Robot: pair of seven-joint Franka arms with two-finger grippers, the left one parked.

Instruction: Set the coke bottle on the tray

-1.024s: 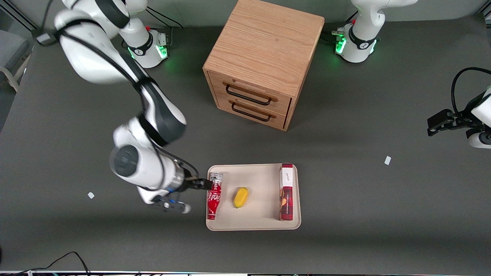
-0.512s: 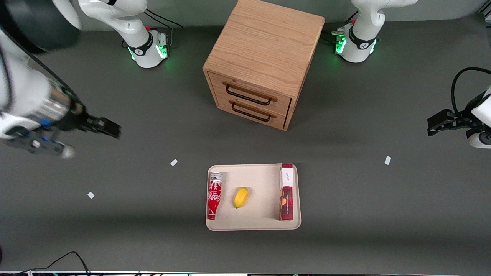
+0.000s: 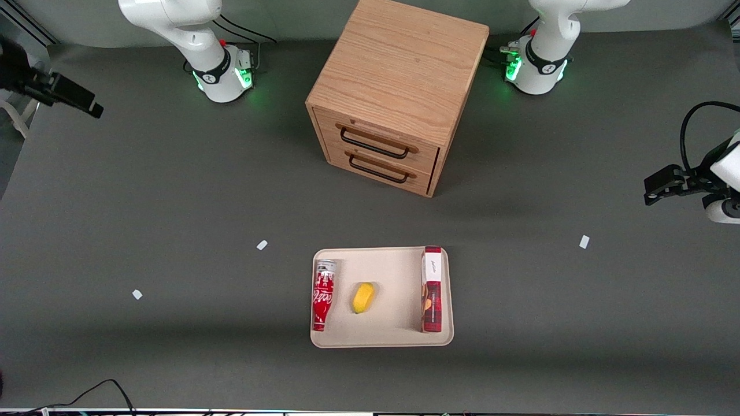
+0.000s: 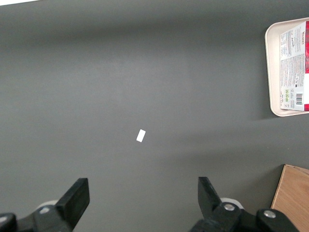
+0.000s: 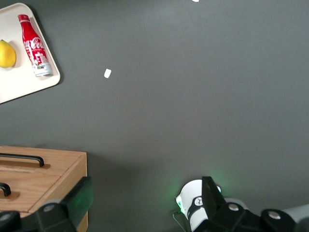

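Note:
The coke bottle point(image 3: 323, 294) is small, slim and red with white script. It lies on its side on the cream-beige tray point(image 3: 393, 336), along the tray's edge toward the working arm's end, with its cap toward the front camera. The right wrist view also shows the bottle point(image 5: 35, 44) and the tray point(image 5: 26, 83). My right gripper point(image 3: 92, 108) is open and empty. It is far from the tray, at the working arm's end of the table and farther from the front camera. Its jaws stand wide apart in the right wrist view point(image 5: 146, 191).
A yellow lemon point(image 3: 363, 297) and a red-and-white box point(image 3: 432, 289) also lie on the tray. A wooden two-drawer cabinet point(image 3: 399, 86) stands farther from the front camera than the tray. Small white scraps point(image 3: 262, 245) lie on the grey table.
My right gripper has let go of the coke bottle and pulled far away from the tray, toward the working arm's end of the table. The bottle stays lying on the tray.

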